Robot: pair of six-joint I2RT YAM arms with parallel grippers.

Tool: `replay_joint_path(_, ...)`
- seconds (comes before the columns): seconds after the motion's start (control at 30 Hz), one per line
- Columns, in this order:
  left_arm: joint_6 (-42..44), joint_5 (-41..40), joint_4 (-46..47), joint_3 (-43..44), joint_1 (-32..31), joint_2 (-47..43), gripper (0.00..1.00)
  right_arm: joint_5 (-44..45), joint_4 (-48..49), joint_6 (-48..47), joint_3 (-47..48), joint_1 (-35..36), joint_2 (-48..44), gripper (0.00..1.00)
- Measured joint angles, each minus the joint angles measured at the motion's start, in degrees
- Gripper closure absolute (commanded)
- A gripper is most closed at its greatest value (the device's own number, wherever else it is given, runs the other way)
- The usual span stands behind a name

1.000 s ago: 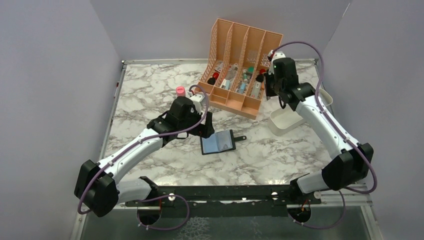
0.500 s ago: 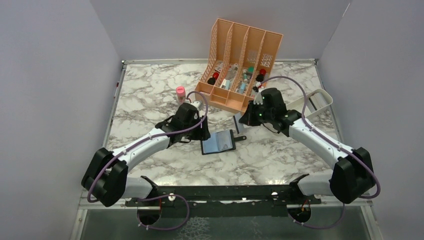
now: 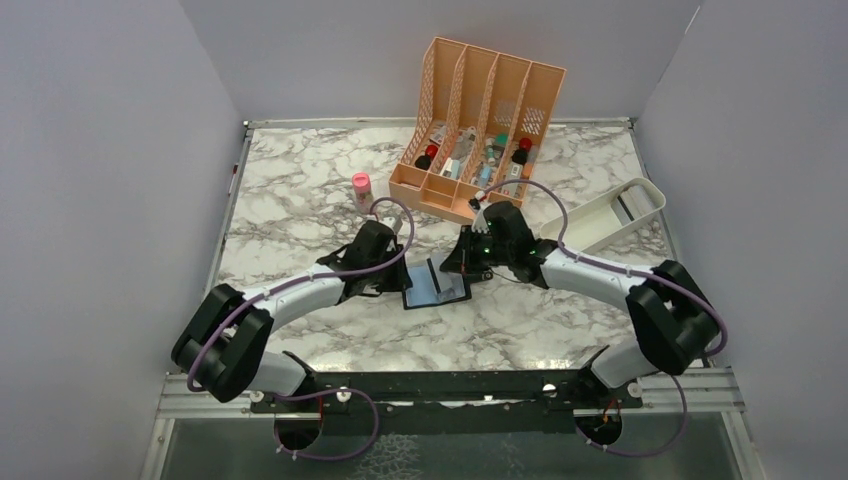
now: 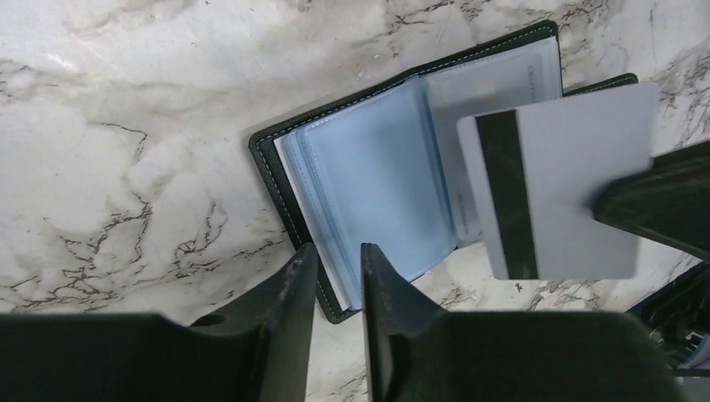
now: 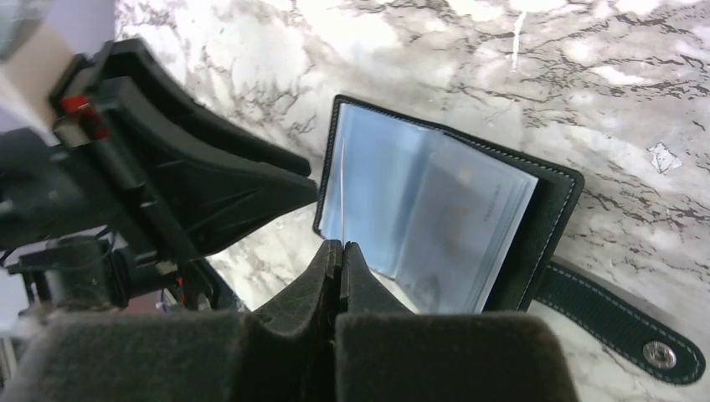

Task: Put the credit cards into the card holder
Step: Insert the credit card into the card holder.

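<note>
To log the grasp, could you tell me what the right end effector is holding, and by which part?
A card, pinched by the end away from its black stripe.

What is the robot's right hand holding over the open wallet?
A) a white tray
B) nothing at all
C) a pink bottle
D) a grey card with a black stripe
D: the right gripper is pinched shut on a grey credit card with a black stripe, held over the open card holder.

Marbled tabletop (image 3: 300, 200); plain grey walls (image 3: 100, 150) around.
</note>
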Motion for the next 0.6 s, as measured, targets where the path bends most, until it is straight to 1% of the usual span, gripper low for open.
replay_joint_path(0.1, 0.1, -0.1, 1.4, -0.4, 0.0, 0.0, 0.84, 0.1, 2.6, 1.2, -0.6, 0.0, 3.0, 0.99)
replay_joint_path(0.2, 0.6, -0.1, 3.2, -1.4, 0.0, 0.0, 0.88, 0.6, 3.6, 1.6, -0.7, 0.0, 4.9, 0.99)
replay_joint_path(0.37, 1.3, -0.1, 4.2, -2.2, 0.0, 1.0, 0.91, 2.1, 5.4, 2.1, -1.4, 0.0, 5.2, 0.99)
replay_joint_path(0.6, 1.7, -0.1, 5.0, -2.4, 0.0, 3.0, 0.88, 4.2, 7.5, 4.2, -3.4, 0.0, 7.2, 0.99)
